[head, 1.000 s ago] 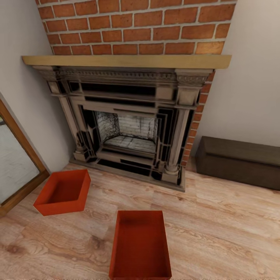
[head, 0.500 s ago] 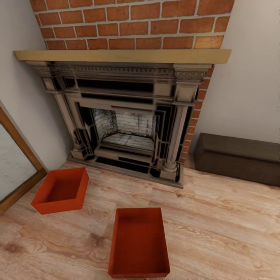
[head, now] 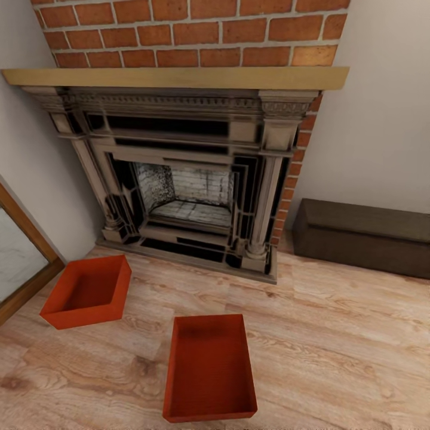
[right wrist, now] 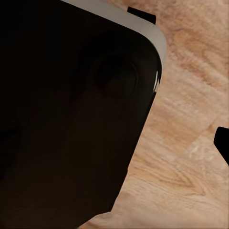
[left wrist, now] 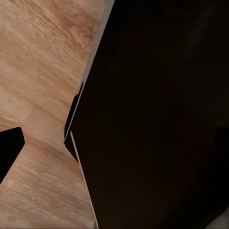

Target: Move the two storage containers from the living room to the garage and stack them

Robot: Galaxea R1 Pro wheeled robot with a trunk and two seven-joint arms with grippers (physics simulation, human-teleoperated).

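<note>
Two storage containers, both orange-red open bins, sit on the living room's light wood planks in front of the fireplace. One container point(head: 88, 291) lies at the left near the glass door. The other container point(head: 210, 365) lies lengthwise in the near middle, just ahead of me. Both are empty. In the left wrist view my left gripper point(left wrist: 43, 131) hangs over bare planks beside my dark body, its black fingertips point(left wrist: 9, 152) apart. My right gripper point(right wrist: 181, 78) also hangs over planks with its fingertips point(right wrist: 223, 143) spread and nothing between them.
An ornate dark fireplace point(head: 179, 179) with a wood mantel and red brick chimney point(head: 191, 30) fills the back wall. A dark brown chest point(head: 364, 236) stands against the wall at the right. A wood-framed glass door point(head: 18, 263) is at the left edge.
The whole head view has shifted: the fireplace and both containers sit slightly upper-left and closer, so the camera moved. The containers themselves have not moved on the floor.
</note>
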